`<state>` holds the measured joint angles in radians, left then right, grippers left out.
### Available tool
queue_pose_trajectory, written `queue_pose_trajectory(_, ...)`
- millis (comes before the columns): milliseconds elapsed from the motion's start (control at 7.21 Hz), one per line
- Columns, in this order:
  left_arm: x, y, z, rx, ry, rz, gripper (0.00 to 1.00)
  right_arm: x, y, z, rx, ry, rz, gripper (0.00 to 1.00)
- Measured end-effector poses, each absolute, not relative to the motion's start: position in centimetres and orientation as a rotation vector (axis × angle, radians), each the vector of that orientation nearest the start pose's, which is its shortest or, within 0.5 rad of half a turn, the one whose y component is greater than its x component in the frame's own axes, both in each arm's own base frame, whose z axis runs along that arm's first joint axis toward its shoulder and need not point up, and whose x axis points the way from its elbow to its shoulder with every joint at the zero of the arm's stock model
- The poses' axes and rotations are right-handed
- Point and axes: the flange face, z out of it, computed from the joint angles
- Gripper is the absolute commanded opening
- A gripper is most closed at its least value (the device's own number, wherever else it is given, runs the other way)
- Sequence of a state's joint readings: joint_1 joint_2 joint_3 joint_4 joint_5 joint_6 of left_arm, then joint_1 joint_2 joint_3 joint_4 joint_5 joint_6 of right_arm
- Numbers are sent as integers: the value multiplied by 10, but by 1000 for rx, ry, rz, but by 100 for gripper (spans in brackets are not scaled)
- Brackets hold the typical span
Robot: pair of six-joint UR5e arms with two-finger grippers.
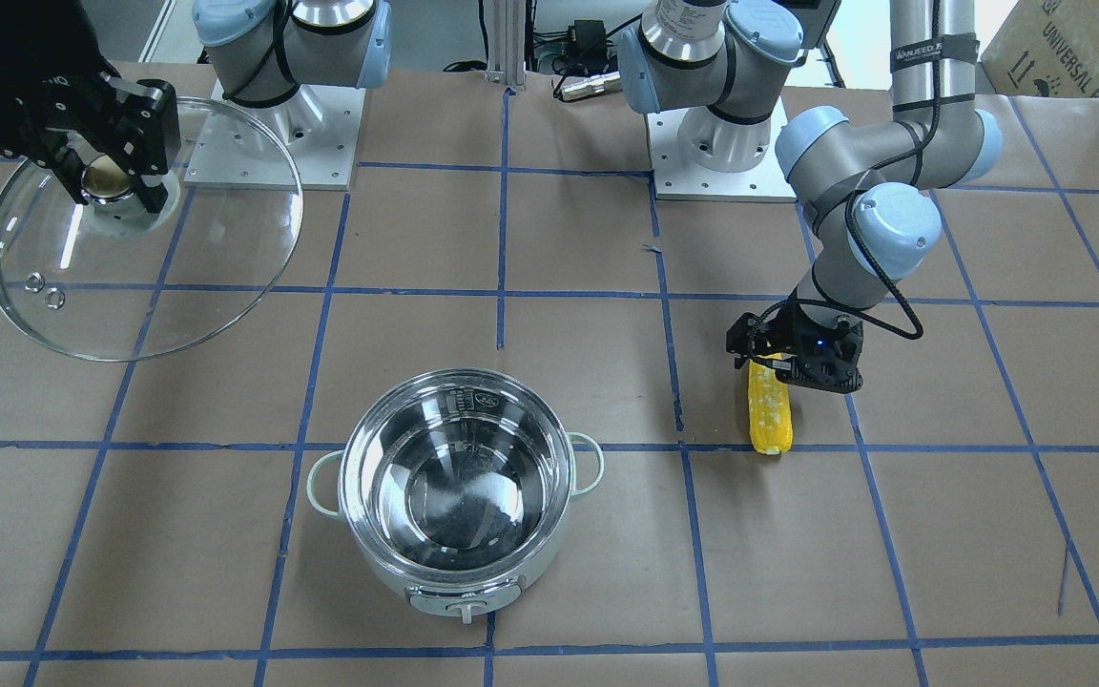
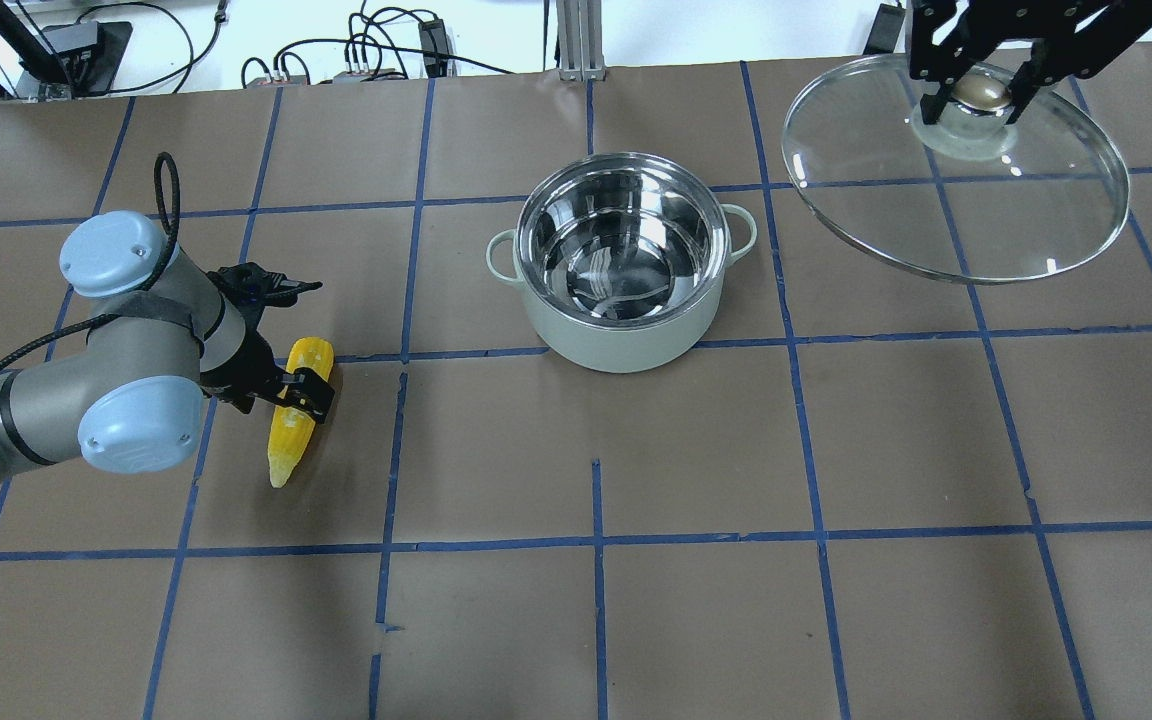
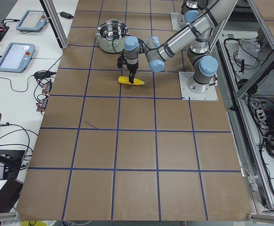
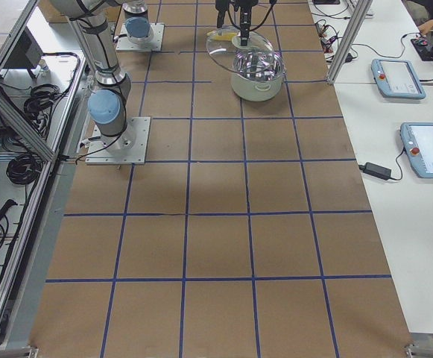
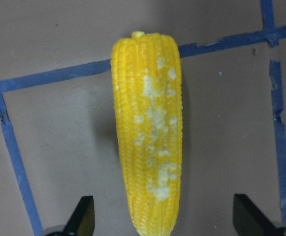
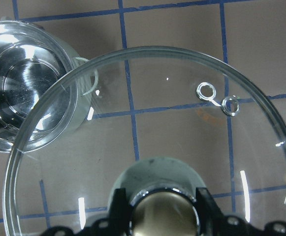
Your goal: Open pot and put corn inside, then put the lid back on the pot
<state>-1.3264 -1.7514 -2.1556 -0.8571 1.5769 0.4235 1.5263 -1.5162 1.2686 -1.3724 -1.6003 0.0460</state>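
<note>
The pot (image 2: 616, 340) stands open and empty at mid-table, knob side toward the operators (image 1: 459, 601). The corn (image 2: 294, 430) lies flat on the brown paper to the pot's left, pointed end toward the robot. My left gripper (image 2: 294, 388) is open and low over the corn. In the left wrist view its fingertips (image 5: 83, 219) stand either side of the corn (image 5: 150, 147) without touching it. My right gripper (image 2: 976, 95) is shut on the knob (image 6: 162, 211) of the lid (image 2: 986, 220) and holds it tilted in the air, right of the pot.
Blue tape lines grid the brown paper. The two arm bases (image 1: 273, 134) stand on plates at the robot's edge. In the right wrist view the pot (image 6: 15, 78) lies to the upper left of the lid (image 6: 172, 123).
</note>
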Motion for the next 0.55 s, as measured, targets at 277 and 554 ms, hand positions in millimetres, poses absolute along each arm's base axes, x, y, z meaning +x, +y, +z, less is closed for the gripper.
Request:
queue_pose_trajectory(277, -18, -475, 194, 307, 3134, 67, 100, 108, -510, 587, 141, 3169, -61, 35)
queue_pose_trajectory(554, -16, -480, 195, 319, 3125, 30, 100, 108, -502, 571, 124, 3172, -12, 35)
